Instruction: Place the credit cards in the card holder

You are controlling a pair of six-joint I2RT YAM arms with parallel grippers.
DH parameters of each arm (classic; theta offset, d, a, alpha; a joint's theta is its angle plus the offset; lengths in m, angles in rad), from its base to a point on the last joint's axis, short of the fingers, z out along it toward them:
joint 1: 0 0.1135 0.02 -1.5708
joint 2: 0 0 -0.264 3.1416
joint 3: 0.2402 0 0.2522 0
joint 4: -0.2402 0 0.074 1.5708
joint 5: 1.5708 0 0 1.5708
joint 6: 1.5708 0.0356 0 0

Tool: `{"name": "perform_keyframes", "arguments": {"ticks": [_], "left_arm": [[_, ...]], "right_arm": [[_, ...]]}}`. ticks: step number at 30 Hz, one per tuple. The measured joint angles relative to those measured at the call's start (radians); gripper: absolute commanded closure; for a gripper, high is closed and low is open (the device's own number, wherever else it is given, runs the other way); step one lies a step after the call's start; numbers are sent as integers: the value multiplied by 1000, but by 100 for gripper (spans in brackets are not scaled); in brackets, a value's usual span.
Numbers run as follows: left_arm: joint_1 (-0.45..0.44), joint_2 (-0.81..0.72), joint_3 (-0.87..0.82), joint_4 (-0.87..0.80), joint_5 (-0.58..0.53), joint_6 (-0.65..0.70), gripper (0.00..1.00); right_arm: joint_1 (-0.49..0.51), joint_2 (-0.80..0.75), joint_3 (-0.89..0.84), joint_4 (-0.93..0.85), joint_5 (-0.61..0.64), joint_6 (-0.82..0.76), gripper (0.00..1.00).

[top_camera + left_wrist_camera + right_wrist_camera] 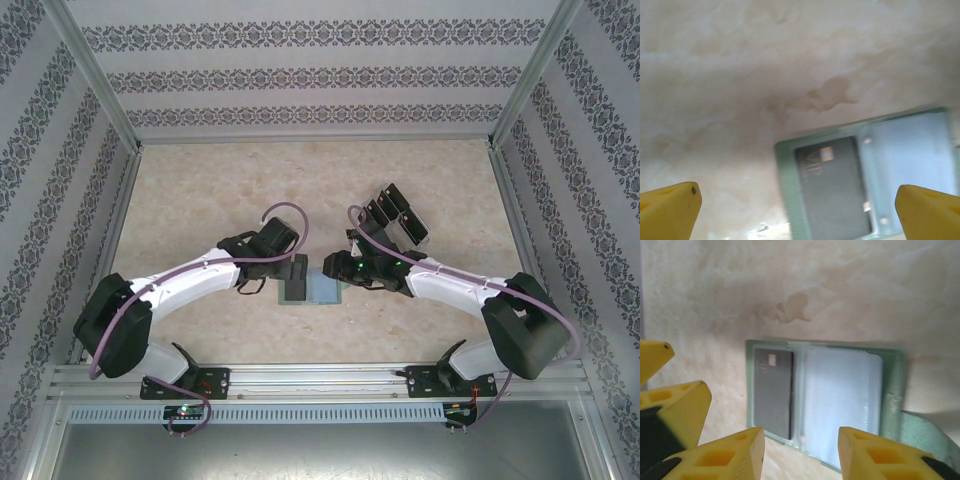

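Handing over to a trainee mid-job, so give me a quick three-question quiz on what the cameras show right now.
1. True or false: a dark card already lies in the open card holder.
2. The right gripper is: A) shut on a card; B) open, over the card holder; C) shut and empty.
3. In the top view, on which side of the card holder do the spare cards stand, left or right?
Key: 1 true. 2 B. 3 right.
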Motion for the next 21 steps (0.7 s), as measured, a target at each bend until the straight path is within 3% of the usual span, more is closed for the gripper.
{"name": "perform_keyframes", "arguments": {"ticks": [10,21], "left_arm": [[16,35,-124,41,3,0,0],[16,53,-168,107,3,0,0]], "right_arm": [[58,89,71,-135,74,-50,55],[76,169,90,-160,109,-58,54]]}}
